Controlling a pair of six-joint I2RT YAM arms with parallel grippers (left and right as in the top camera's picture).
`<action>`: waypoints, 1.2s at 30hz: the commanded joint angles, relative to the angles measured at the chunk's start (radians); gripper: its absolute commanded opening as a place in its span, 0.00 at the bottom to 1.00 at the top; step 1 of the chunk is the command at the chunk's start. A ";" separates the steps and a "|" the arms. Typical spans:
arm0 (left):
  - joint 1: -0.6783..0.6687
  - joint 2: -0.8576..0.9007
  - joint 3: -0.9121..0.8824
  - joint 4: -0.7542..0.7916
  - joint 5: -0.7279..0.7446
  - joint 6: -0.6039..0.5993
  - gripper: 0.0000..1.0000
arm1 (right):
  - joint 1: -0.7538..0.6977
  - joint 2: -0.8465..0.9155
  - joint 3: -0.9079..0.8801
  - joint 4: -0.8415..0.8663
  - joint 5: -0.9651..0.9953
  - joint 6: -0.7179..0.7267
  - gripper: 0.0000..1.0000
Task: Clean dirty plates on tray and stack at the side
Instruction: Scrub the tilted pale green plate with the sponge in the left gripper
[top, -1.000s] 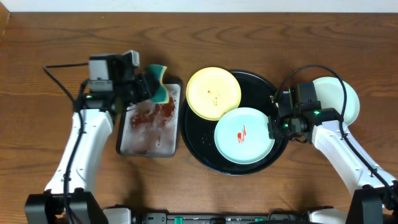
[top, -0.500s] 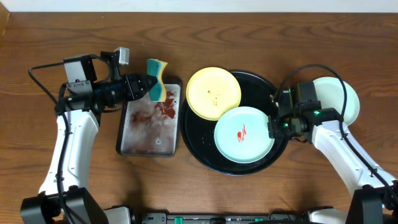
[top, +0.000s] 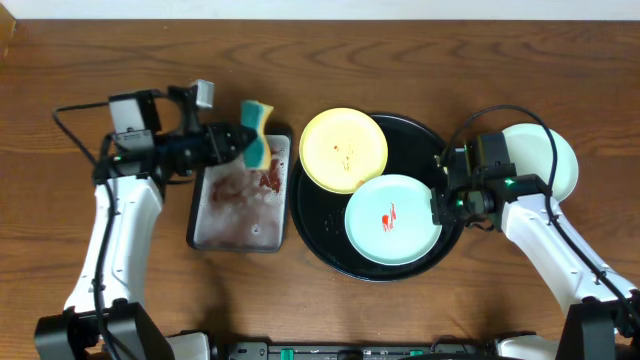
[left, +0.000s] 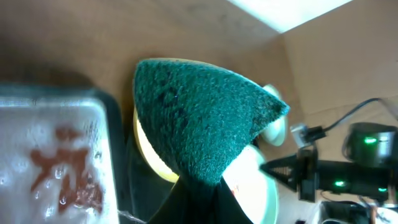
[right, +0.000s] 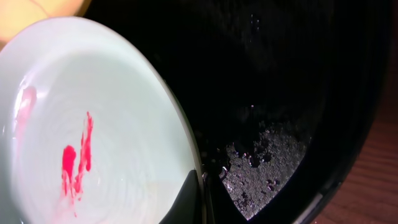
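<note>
Currently L gripper (top: 237, 143) is clamped on sponge (top: 257, 128) over 1 o'clock corner of grey tray (top: 235, 228), R gripper (top: 441, 204) pinches smeared mint plate (top: 392, 218) at its 3 o'clock rim.

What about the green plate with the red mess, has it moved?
No. The green plate sits in the same spot on the black tray, right beside the yellow plate, just as before.
</note>
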 joint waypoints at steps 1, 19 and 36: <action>-0.113 -0.002 -0.003 -0.047 -0.235 0.045 0.07 | 0.007 0.002 -0.036 0.010 -0.003 0.019 0.01; -0.833 0.200 -0.003 0.206 -0.553 -0.226 0.08 | 0.009 0.002 -0.107 0.045 -0.007 0.025 0.01; -0.937 0.373 -0.001 0.018 -0.831 -0.320 0.07 | 0.009 0.002 -0.107 0.049 -0.006 0.025 0.01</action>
